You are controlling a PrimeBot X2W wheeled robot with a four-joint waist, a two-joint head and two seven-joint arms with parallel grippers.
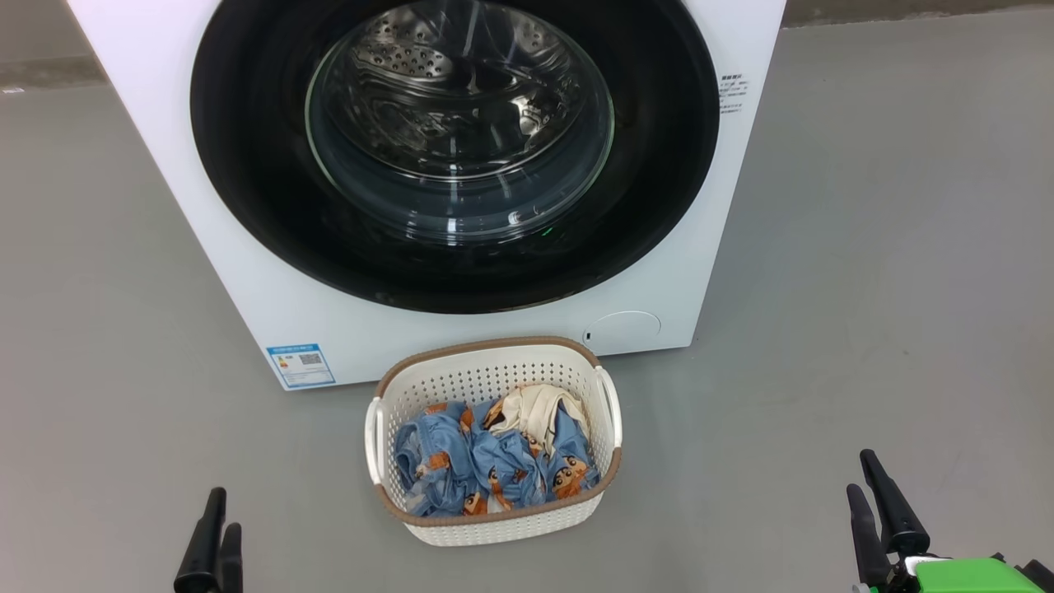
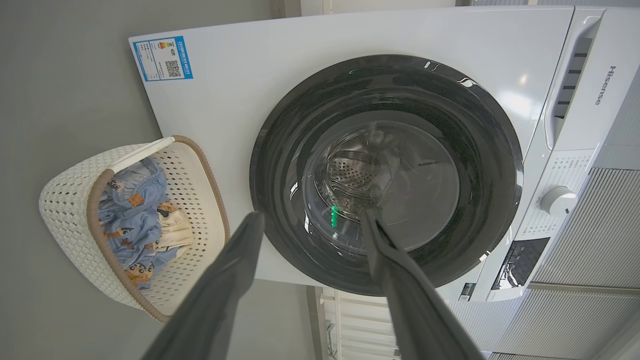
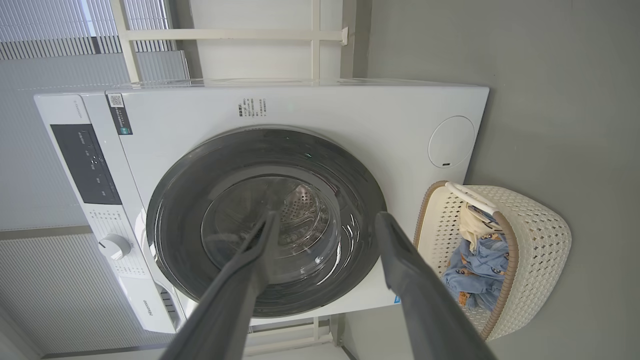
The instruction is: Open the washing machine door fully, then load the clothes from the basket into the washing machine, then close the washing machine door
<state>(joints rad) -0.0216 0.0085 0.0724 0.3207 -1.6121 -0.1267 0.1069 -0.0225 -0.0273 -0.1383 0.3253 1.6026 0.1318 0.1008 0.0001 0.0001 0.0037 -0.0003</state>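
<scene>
Shut washing machine door [image 1: 454, 148], top centre: stiff, glossy, probably slippery; grab rim edge. Bottom corners: left hand [image 1: 224, 511], right hand [image 1: 860, 471] wide open, empty.

Long dark tapered fingers [image 1: 893, 511], green block [image 1: 972, 575] behind right hand [image 1: 863, 479].

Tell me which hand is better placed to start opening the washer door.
Left, marginally. The closed washing machine door sits left of centre in the head view, nearer the left hand than the right hand; both are open, low and apart from it. Which edge swings out I cannot tell.
</scene>
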